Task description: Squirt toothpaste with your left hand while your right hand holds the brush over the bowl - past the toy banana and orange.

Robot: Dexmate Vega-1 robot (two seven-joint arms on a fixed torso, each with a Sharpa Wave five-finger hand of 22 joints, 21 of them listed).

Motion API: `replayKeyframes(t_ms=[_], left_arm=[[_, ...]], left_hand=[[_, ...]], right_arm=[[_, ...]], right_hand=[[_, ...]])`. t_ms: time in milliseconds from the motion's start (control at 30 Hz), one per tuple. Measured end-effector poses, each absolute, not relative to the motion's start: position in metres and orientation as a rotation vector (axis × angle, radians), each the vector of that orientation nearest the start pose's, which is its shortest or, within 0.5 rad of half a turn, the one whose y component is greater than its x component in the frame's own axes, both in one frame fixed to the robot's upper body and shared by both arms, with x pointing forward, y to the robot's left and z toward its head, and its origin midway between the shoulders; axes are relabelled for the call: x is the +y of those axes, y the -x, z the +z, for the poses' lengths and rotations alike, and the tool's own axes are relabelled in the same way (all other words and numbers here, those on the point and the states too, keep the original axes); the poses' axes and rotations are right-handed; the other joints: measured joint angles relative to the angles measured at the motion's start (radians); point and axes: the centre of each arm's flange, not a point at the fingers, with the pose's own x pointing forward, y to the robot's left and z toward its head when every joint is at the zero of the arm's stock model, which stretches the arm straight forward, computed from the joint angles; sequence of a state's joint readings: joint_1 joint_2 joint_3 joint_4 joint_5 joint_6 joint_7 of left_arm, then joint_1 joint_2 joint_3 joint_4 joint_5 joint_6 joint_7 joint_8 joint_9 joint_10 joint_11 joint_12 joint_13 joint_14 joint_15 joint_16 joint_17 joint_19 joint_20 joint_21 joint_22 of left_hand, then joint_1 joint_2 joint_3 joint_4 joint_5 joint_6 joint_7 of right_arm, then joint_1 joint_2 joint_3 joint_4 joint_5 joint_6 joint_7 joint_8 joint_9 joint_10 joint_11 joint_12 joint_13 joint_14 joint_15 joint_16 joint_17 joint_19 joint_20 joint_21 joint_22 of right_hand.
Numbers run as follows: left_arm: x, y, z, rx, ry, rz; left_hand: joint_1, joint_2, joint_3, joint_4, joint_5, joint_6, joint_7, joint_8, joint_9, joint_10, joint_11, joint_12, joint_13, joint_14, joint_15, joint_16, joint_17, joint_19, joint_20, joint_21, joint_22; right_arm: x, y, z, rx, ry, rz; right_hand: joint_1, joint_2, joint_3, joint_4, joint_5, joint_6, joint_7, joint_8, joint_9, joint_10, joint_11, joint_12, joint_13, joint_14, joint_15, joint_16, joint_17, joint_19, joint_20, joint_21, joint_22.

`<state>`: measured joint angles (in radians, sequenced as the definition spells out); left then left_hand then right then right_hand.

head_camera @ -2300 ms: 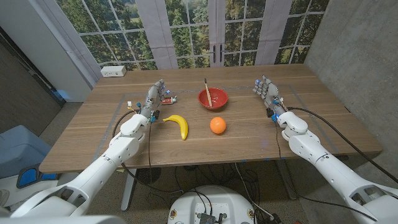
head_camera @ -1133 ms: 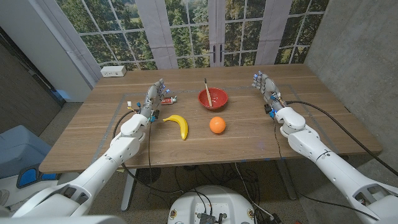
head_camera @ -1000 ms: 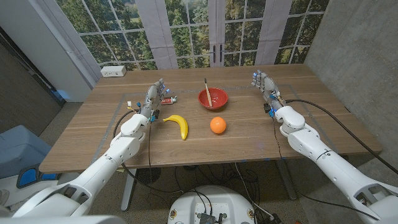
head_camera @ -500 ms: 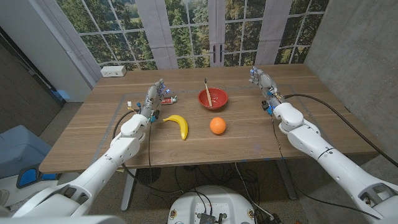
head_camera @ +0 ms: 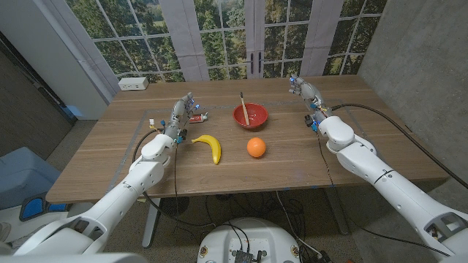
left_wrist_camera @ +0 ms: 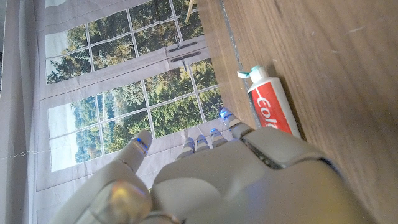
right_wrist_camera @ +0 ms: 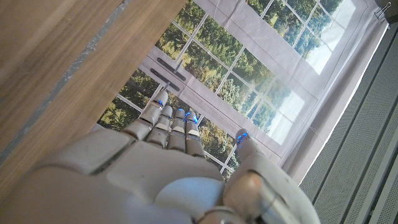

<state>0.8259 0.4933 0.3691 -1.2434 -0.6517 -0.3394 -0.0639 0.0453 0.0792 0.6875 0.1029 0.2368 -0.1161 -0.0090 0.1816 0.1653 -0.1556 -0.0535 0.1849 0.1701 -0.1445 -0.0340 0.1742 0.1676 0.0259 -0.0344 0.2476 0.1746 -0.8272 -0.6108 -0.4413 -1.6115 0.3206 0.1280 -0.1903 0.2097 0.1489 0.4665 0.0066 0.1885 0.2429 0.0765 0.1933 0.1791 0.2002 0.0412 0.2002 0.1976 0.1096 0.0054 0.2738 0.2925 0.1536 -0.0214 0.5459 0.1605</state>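
Nearest lie the yellow toy banana (head_camera: 210, 145) and the orange toy fruit (head_camera: 255, 147). Beyond, the red bowl (head_camera: 251, 115) holds the wooden-handled brush (head_camera: 243, 101). The red-and-white toothpaste tube (head_camera: 197, 116) lies just beside the empty, spread left hand (head_camera: 180, 114); the right hand (head_camera: 305, 93), also spread and empty, could tip the bowl when reaching in.

Surface (head_camera: 292, 157): wood, matt, visible grain, faint tape lines.
Left hand (head_camera: 180, 115): smooth grey-white plastic shell, satin sheen.
Toothpaste tube (left_wrist_camera: 271, 106) just beside left hand: glossy plastic, red and white print, pale cap.
Right hand (head_camera: 305, 92): same plastic.
Bowl (head_camera: 251, 115): glossy red.
Banana (head_camera: 210, 145), orange (head_camera: 255, 147): smooth, toy-like plastic look.
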Motion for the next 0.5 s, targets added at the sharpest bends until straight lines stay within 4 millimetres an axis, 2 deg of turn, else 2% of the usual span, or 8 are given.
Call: replayKeyframes(t_ms=[133, 500], left_arm=[[0.295, -0.657, -0.032, -0.615, 0.05, -0.214], [0.297, -0.658, -0.033, -0.62, 0.056, -0.218]], left_hand=[[0.0, 0.0, 0.0, 0.0, 0.0, 0.0, 0.0, 0.0, 0.0, 0.0, 0.0, 0.0, 0.0, 0.0, 0.0, 0.0, 0.0, 0.001, -0.001, 0.0, 0.0], [0.0, 0.0, 0.0, 0.0, 0.0, 0.0, 0.0, 0.0, 0.0, 0.0, 0.0, 0.0, 0.0, 0.0, 0.0, 0.0, 0.0, 0.001, -0.001, -0.004, 0.0]], right_arm=[[-0.231, -0.606, 0.043, -0.726, 0.353, 0.138], [-0.216, -0.602, 0.056, -0.74, 0.43, 0.142]], right_hand=[[0.0, 0.0, 0.001, -0.01, 0.0, 0.0, 0.0, 0.0, 0.0, 0.003, -0.003, 0.0, 0.0, 0.0, 0.0, 0.0, 0.0, 0.007, -0.007, 0.0, 0.0], [0.012, 0.009, 0.006, -0.02, -0.004, 0.004, 0.004, 0.0, 0.0, 0.011, 0.0, 0.0, 0.0, 0.005, -0.005, 0.0, 0.0, 0.011, -0.003, -0.008, 0.004]])
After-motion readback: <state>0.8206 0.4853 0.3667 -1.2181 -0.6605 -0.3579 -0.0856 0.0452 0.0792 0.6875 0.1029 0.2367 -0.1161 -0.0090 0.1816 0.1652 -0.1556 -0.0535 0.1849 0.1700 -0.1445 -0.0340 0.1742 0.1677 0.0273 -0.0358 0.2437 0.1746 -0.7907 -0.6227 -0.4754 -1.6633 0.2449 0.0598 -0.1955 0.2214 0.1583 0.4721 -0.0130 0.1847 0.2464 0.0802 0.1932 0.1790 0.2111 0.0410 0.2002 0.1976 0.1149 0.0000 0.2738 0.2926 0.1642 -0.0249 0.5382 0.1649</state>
